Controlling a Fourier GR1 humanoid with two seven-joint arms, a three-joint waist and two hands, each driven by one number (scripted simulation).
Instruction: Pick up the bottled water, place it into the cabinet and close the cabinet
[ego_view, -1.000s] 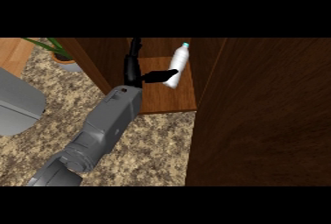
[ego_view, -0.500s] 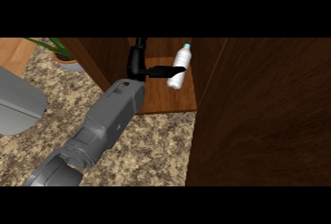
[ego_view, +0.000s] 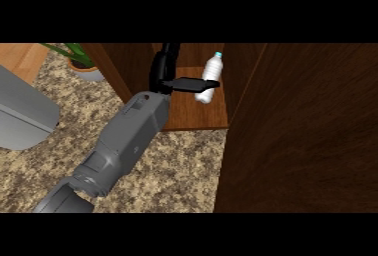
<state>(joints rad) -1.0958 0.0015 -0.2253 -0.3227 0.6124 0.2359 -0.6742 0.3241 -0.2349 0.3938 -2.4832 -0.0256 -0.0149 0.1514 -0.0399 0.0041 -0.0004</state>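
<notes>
The bottled water (ego_view: 211, 69), clear with a pale blue cap, stands on the wooden floor of the open cabinet (ego_view: 196, 119), close to its right wall. My left hand (ego_view: 164, 64) reaches into the cabinet just left of the bottle. Its fingers point straight into the cabinet, and its thumb (ego_view: 193, 84) sticks out sideways across the bottle's lower half. The hand is open and not curled round the bottle. My right hand does not show.
The dark wooden cabinet door (ego_view: 310, 130) stands open and fills the right side. A potted plant (ego_view: 80, 65) sits at the back left, and a grey appliance (ego_view: 22, 115) at the left edge. Speckled stone counter (ego_view: 181, 170) lies in front of the cabinet.
My left hand has slid a little deeper into the cabinet and to the right, its fingers straightening. The bottle has stayed where it stands.
</notes>
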